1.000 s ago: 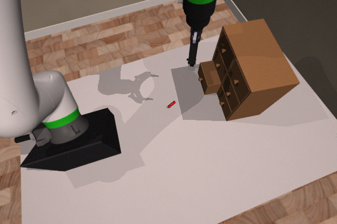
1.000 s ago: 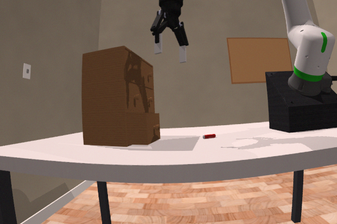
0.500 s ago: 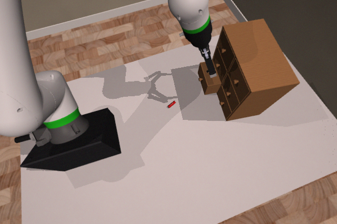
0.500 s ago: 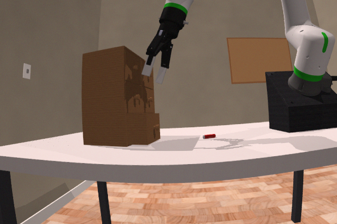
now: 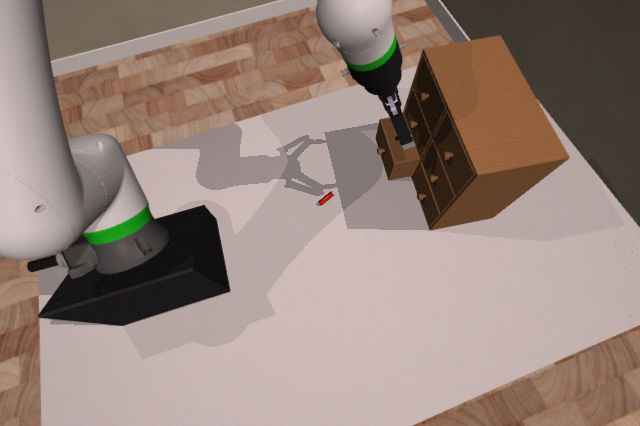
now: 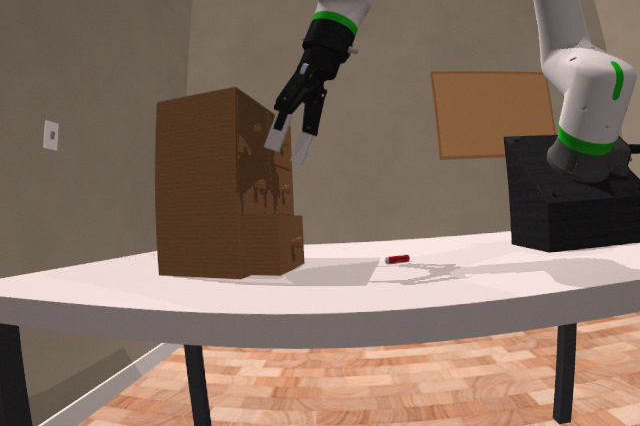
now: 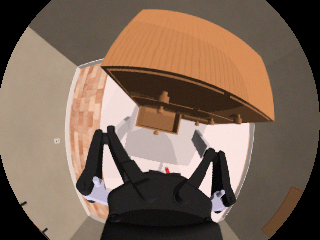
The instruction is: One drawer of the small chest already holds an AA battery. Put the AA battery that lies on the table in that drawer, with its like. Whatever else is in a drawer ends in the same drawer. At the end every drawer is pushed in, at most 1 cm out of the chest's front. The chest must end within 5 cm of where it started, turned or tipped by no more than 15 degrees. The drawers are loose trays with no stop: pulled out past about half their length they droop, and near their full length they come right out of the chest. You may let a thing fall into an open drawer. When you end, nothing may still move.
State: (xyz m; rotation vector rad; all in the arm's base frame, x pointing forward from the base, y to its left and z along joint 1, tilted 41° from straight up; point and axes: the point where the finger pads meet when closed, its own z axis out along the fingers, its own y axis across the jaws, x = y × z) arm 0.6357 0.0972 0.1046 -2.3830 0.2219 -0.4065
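Surface [image 5: 361,318], white and flat, carries a brown wooden six-drawer chest [image 5: 491,116] with one bottom drawer [image 5: 395,160] pulled out. The black gripper [image 6: 292,146] hangs spread and empty before the chest's front. The small red AA battery [image 5: 325,198] lies nearby.

The end effector [image 5: 402,127], fingers spread and empty, hangs over the one pulled-out drawer [image 5: 395,156] of the wooden chest [image 5: 496,121]. A red AA battery [image 5: 325,198] lies on the white worktop [image 5: 361,318], apart from the chest's front.
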